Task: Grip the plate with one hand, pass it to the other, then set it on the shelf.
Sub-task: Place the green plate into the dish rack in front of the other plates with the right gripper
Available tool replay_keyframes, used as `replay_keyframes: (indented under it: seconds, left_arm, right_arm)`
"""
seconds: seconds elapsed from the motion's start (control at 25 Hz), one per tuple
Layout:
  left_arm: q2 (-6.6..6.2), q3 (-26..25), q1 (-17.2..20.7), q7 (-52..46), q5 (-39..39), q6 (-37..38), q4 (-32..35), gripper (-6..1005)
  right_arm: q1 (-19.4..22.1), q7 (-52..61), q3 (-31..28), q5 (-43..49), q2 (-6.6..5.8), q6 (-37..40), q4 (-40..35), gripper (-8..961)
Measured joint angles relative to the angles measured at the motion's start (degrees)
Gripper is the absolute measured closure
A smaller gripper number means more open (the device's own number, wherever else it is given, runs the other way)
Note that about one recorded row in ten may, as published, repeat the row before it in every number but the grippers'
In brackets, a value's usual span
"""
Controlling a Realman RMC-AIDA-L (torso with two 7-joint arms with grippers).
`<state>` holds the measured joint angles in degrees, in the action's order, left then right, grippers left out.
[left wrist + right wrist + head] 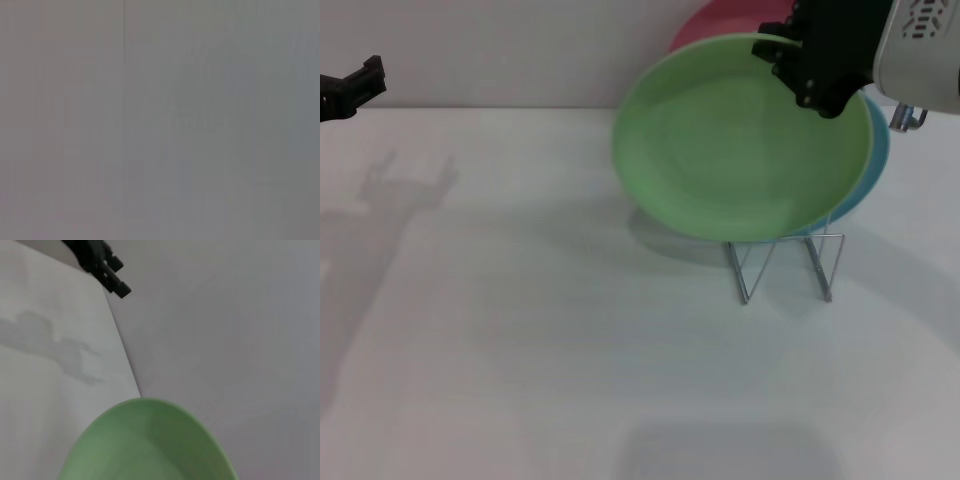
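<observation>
White table (520, 330), three plates, one shelf (785, 262)

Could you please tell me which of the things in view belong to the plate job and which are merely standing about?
Part of the job:
- green plate, held upright over the rack
- right gripper, clamped on its upper rim
- wire rack
- left gripper, drawn back at the far left

Not involved:
- blue plate behind the green one
- pink plate behind both
- white table

Soft even light, faint table (520, 350) shadows.
</observation>
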<state>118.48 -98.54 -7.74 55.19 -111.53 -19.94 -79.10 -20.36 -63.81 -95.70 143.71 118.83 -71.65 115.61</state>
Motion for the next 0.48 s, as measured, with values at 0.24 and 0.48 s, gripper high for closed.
replay_keyframes:
  seconds: [0.24,0.48]
  left_arm:
    - [0.00,0.6,0.0,0.0,0.0,0.0,0.4,141]
    - [0.00,0.6,0.0,0.0,0.0,0.0,0.7,141]
  right_arm:
    - [0.3,-1.9,-0.7,0.0,-0.01,-0.1,0.0,888]
    - [0.4,-4.0,-0.9,0.0,-0.02,-0.3,-0.2,888]
